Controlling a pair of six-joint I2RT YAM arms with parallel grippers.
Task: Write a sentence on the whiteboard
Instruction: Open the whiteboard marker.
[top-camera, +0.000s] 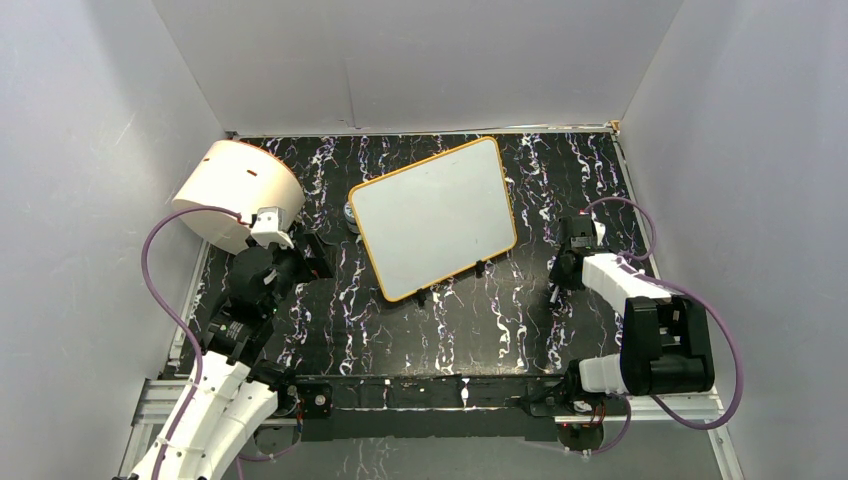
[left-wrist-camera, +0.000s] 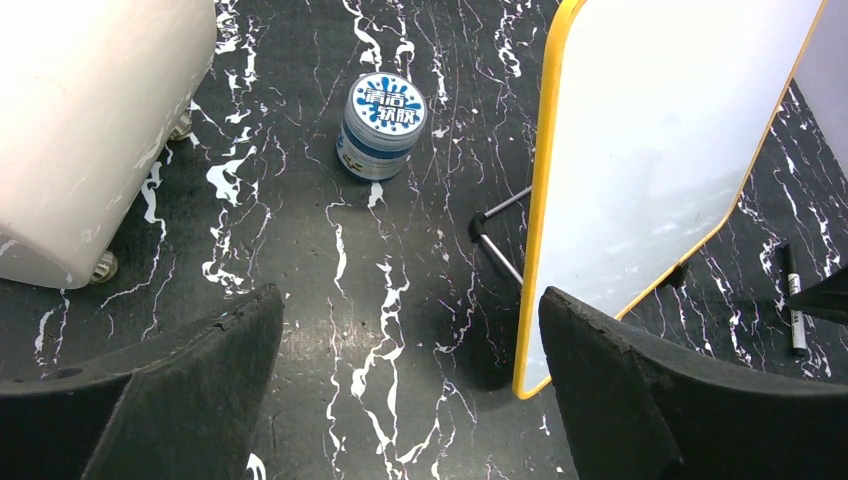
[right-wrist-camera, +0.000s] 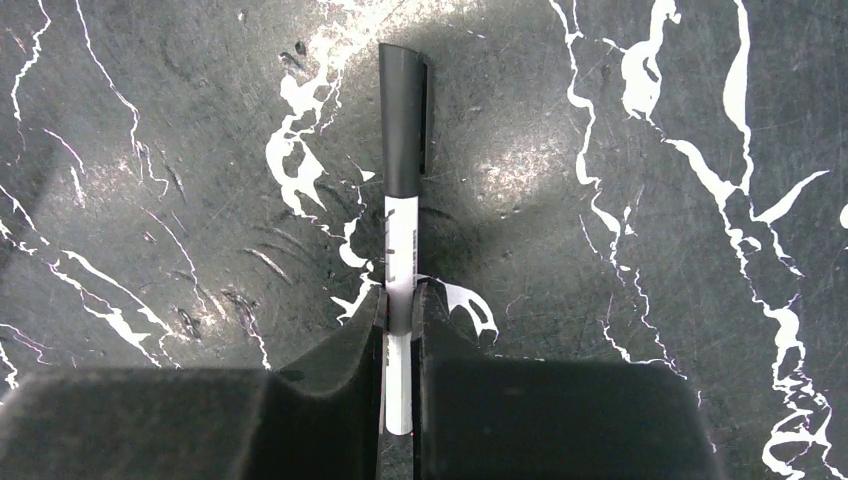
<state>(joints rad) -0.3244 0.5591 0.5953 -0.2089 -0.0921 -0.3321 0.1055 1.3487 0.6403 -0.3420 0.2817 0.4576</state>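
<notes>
Hanging beside the cream cylinder (top-camera: 235, 190), the left hand (left-wrist-camera: 410, 330) gapes wide, empty. The whiteboard (top-camera: 432, 215) stands propped on the surface (top-camera: 400, 340), blank: no sentence yet. Rightward, the right hand (right-wrist-camera: 400, 320) clamps the capped marker (right-wrist-camera: 402, 200) near its tail; if lifted so, it may pivot or slip. Its rear end shows between the fingers (right-wrist-camera: 330, 400).

Top camera: high behind my bases, looking down over the whole marbled table (top-camera: 480, 335). My left wrist camera: low, angled forward, whiteboard (left-wrist-camera: 650, 150) near; both views share it. Right wrist camera: straight down, very close on the marker (right-wrist-camera: 402, 200).
</notes>
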